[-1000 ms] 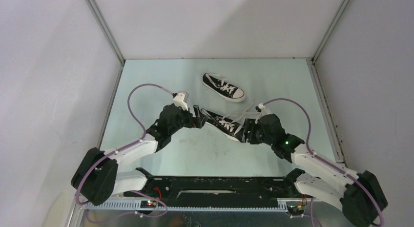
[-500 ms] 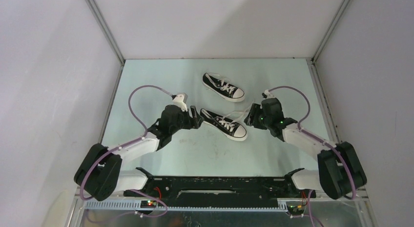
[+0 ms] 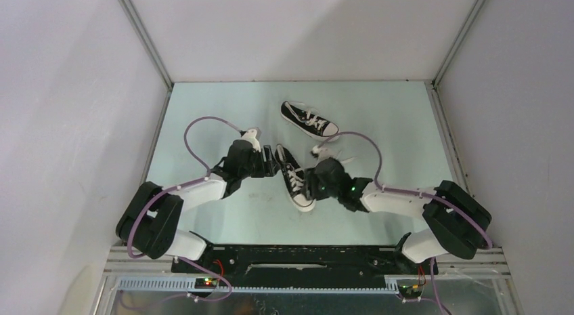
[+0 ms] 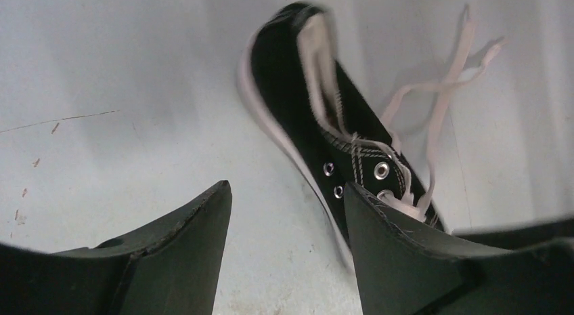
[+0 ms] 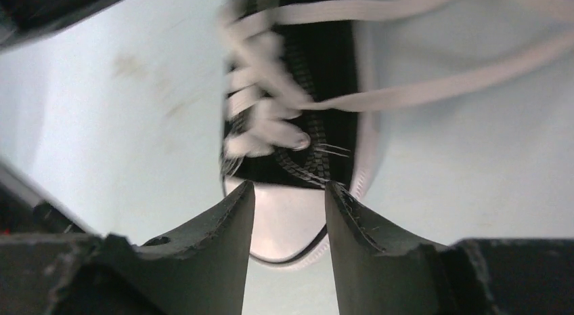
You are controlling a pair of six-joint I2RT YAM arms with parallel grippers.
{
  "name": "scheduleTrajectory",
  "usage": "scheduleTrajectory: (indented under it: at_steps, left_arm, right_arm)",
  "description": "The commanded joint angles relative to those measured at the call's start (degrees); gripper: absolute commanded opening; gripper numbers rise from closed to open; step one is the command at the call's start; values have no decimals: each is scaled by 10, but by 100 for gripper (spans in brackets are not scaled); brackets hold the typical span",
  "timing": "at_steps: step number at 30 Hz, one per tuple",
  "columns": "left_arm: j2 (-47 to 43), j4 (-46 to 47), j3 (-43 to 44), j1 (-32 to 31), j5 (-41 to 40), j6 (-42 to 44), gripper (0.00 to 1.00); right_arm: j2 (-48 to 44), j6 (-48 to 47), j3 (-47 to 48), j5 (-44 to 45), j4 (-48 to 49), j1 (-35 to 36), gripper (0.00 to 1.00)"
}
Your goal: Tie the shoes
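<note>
Here, shoe (image 5: 292,129) toe at right tool (image 5: 290,188).

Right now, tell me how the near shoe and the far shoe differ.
The near shoe points its toe nearward; the far shoe points its toe to the right. The near shoe lies between the two open pairs of jaws; the far shoe lies apart from them, farther back. Both are black with white laces, soles and toe caps.
</note>
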Motion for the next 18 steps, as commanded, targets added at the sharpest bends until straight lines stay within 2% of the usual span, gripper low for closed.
scheduleTrajectory:
  at_steps: [1, 6, 13, 16, 18]
  left_arm:
    - [-10, 0, 17, 4, 21, 3, 69]
    - [-26, 7, 7, 5, 26, 6, 69]
    - [-38, 21, 0, 5, 47, 13, 68]
    - [-62, 27, -11, 2, 47, 21, 68]
    - [-73, 30, -15, -6, 46, 27, 68]
  right_arm:
    - [-20, 16, 13, -28, 58, 61, 47]
    - [-78, -18, 18, -46, 10, 2, 50]
    - [-104, -115, 46, -46, -80, -105, 63]
    - [-69, -104, 64, -49, -105, -142, 68]
    - [-48, -60, 69, -37, -107, -150, 68]
